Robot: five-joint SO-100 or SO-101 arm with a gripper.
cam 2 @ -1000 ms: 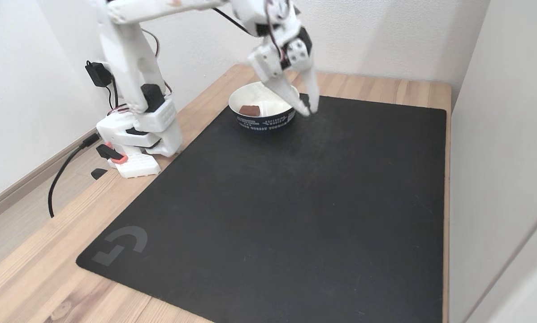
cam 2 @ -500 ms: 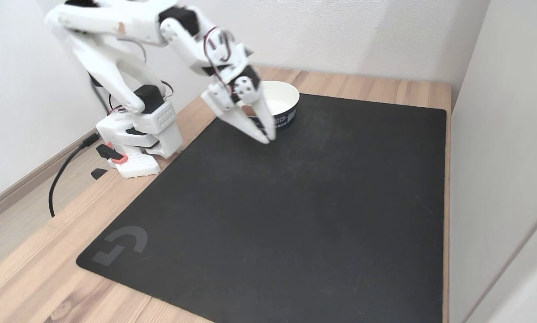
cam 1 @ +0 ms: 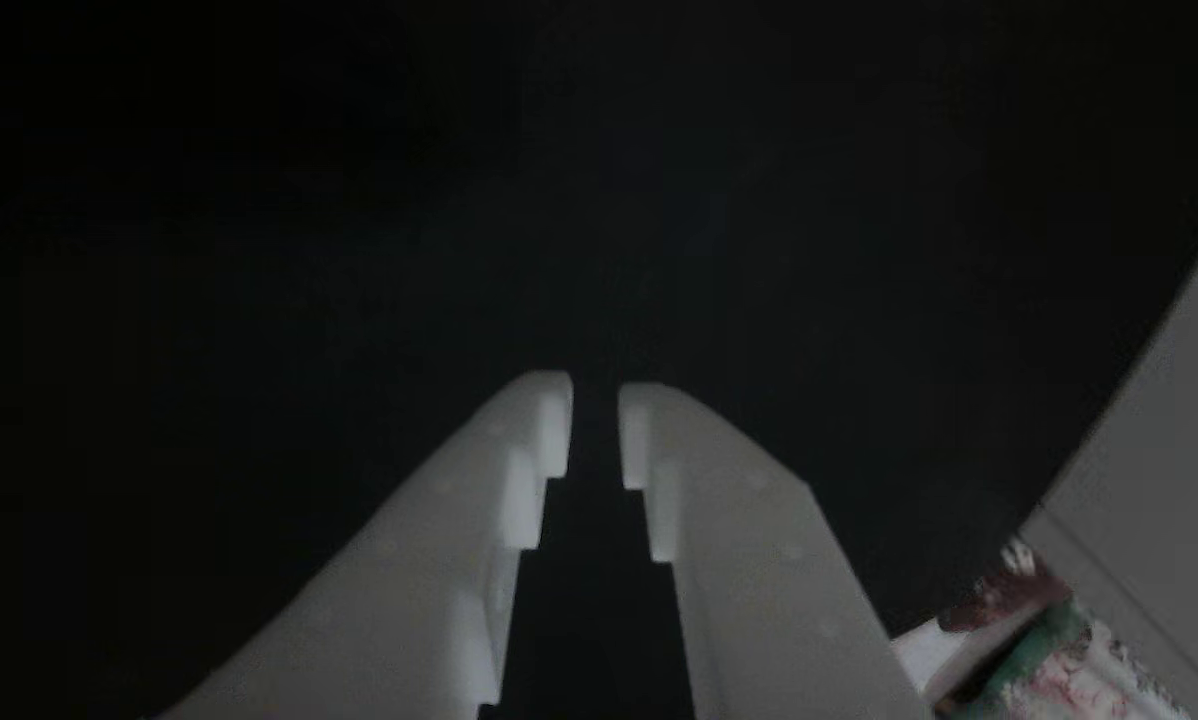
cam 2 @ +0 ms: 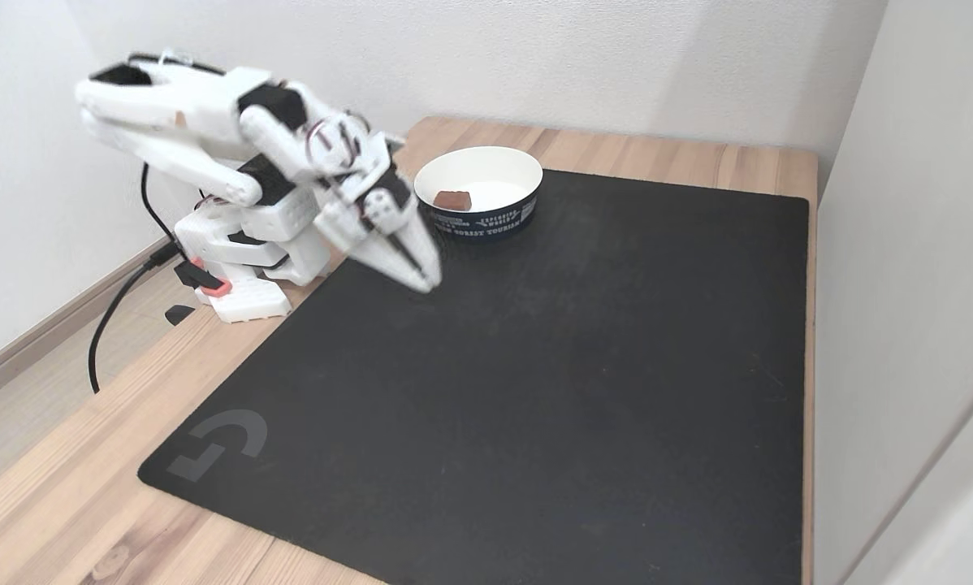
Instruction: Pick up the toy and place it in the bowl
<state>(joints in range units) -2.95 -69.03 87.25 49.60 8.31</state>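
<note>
inside the bowl (cam 2: 509, 180) lies the toy (cam 2: 453, 199); left of the bowl, the gripper (cam 2: 423, 280), jaws nearly closed and empty, might clip its rim if swung back.

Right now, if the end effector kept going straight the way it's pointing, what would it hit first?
Most likely the black mat. The end effector slants downward just above the mat's far-left area, nothing between them. The bowl with the toy sits off to the side, though depth is hard to judge.
</note>
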